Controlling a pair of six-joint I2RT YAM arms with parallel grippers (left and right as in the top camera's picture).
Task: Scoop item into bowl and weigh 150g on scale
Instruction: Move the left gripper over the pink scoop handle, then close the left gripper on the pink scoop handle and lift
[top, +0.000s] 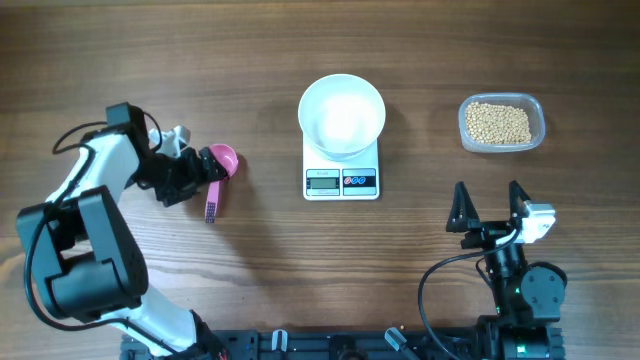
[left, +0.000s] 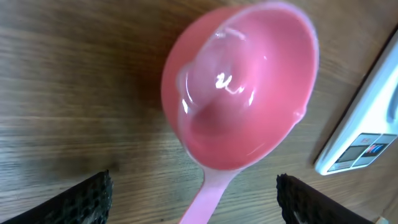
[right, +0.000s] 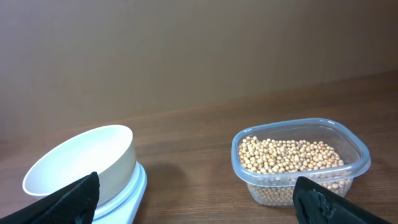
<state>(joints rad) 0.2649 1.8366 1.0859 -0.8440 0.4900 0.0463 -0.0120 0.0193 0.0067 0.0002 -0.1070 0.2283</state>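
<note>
Left hand (left: 198, 196) straddles the handle of the pink scoop (left: 242, 93) at frame left, spread wide and not gripping, seemingly lined up to pick it up; right hand (top: 489, 205) hangs released at lower right, below the tub (top: 541, 112) of beans (top: 498, 122), bowl (top: 375, 105) empty on the scale (top: 342, 182) at centre

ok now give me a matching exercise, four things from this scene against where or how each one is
Things:
1 bowl
2 beans
3 scoop
4 right gripper

Place or state:
A inside the clear tub
B open, holding nothing
C pink, lying on the table
D sitting on the scale

Pairs: 1-D, 2-A, 3-C, 4-B
</note>
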